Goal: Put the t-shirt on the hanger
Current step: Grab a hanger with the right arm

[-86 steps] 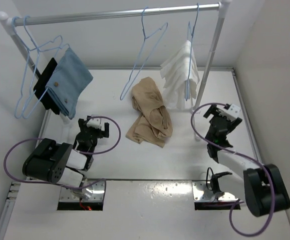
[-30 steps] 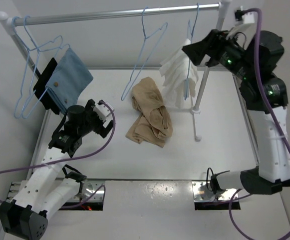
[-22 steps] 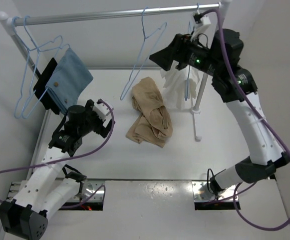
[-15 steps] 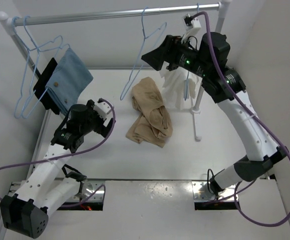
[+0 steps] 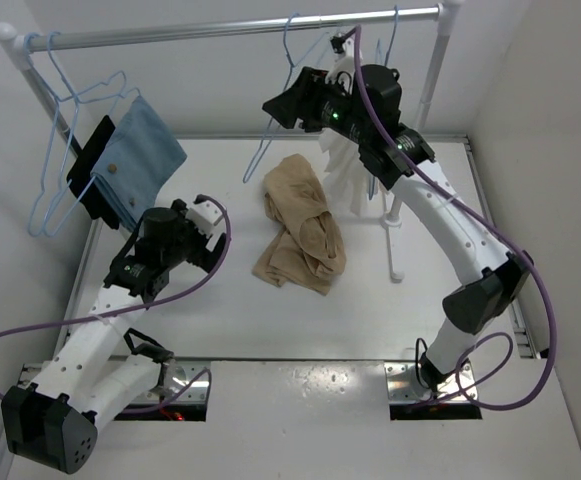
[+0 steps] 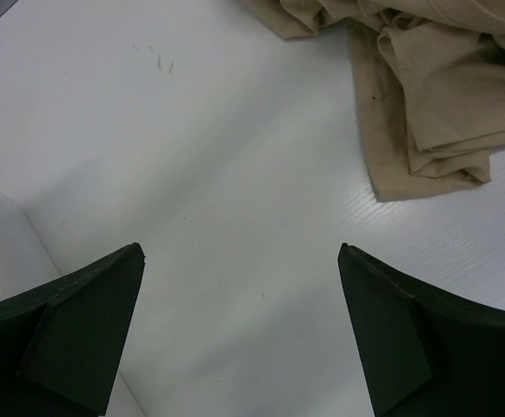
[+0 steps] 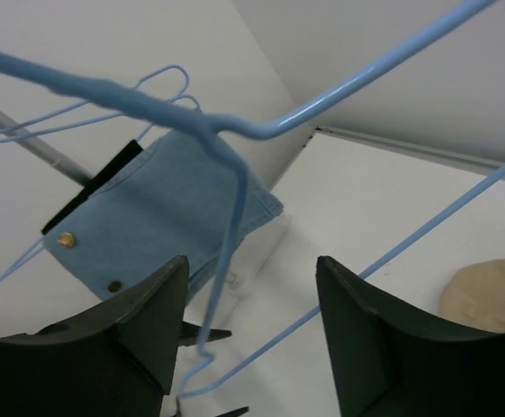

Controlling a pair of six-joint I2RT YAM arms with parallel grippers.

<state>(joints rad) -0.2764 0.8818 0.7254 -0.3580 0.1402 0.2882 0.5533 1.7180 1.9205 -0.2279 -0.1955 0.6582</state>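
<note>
The tan t-shirt (image 5: 300,225) lies crumpled on the white table; it also shows at the top right of the left wrist view (image 6: 435,87) and at the right edge of the right wrist view (image 7: 487,291). The empty light-blue wire hanger (image 5: 253,165) hangs from the rail. My right gripper (image 5: 278,95) is raised to it and open. In the right wrist view the hanger's wire (image 7: 235,200) runs down between the spread fingers of that gripper (image 7: 250,261), untouched. My left gripper (image 5: 210,252) is open and empty, left of the t-shirt, over bare table (image 6: 239,252).
The rail (image 5: 220,30) rests on white posts, and the right post (image 5: 415,130) stands on the table. A hanger with white cloth (image 5: 355,160) hangs right of my right gripper. Hangers with blue cloth (image 5: 140,160) hang at the left, also in the right wrist view (image 7: 165,208).
My right arm has risen from the table and swung left along the rail to the empty hanger. My left arm has stretched out a little toward the t-shirt.
</note>
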